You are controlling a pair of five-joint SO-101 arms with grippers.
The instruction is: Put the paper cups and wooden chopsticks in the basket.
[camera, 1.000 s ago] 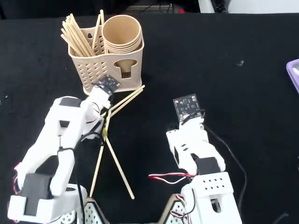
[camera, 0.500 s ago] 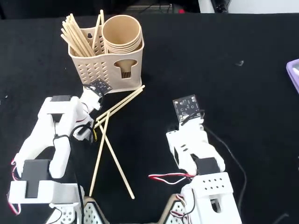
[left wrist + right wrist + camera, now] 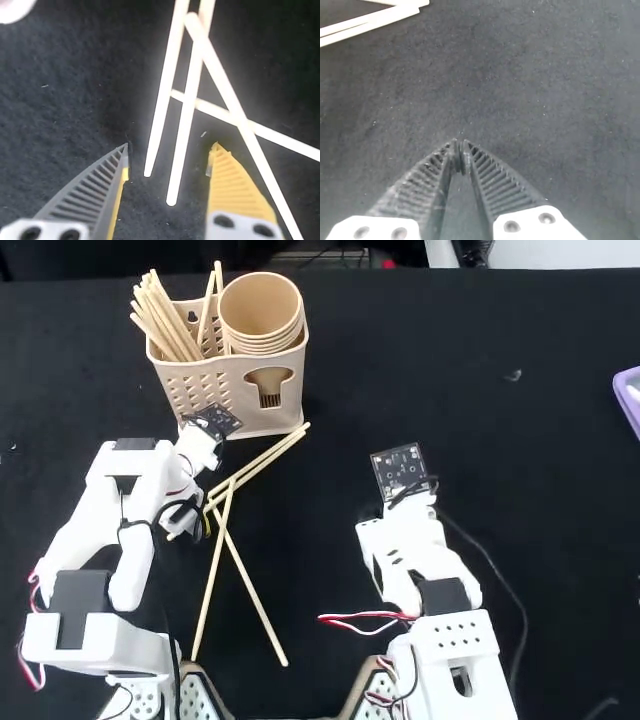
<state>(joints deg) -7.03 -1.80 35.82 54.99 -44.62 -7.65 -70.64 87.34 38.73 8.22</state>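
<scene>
Wooden chopsticks [image 3: 162, 100] crossed on black cloth [image 3: 60, 75], left end effector [image 3: 167, 150] open — astride two ends, right end effector [image 3: 459, 145] closed, empty

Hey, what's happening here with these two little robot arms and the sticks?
Two robot arms are clearing a black table. A beige slotted plastic basket holds a stack of tan paper cups and a bunch of wooden chopsticks. Four loose wooden chopsticks lie crossed on the table. The left arm's tool is open over the ends of two of them; the right arm's tool is shut above bare table.
</scene>
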